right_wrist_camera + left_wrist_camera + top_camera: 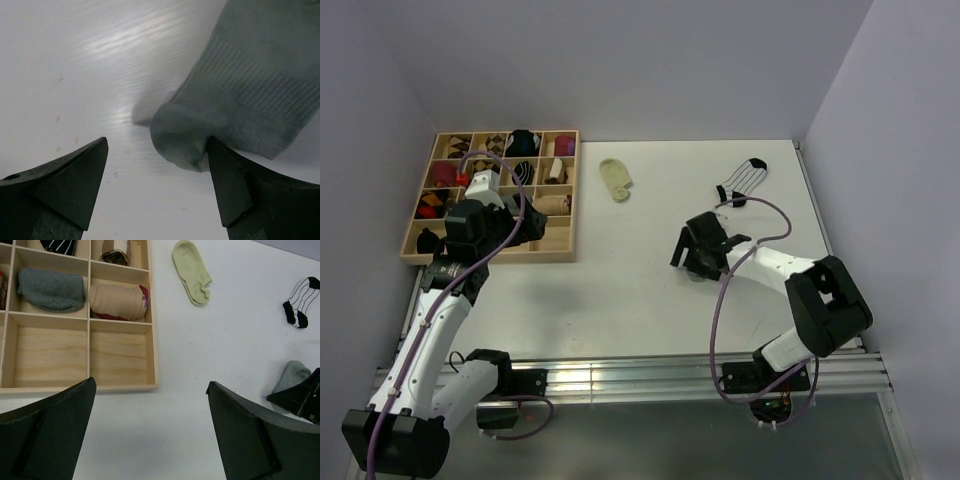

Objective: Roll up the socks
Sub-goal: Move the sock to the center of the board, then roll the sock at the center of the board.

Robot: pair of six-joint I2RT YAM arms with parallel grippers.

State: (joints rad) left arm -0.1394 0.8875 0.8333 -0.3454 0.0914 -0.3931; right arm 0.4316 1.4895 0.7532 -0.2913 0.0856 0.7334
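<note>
A grey sock [250,85] lies flat on the white table, its rounded end folded over against my right gripper's right finger [235,185]. My right gripper [156,141] is open low over the table, with the left finger [75,185] standing apart from the cloth. From above, the right gripper [698,255] covers most of this sock. A pale cream sock [616,180] and a white sock with thin black stripes [742,182] lie flat further back. My left gripper [151,384] hangs open and empty by the tray's near edge, and shows from above as well [478,235].
A wooden compartment tray [565,215] at the back left holds several rolled socks, among them a grey roll [50,289] and a beige roll [117,301]. Its two nearest right compartments [120,357] hold nothing. The table's metal rail [640,375] runs along the near edge.
</note>
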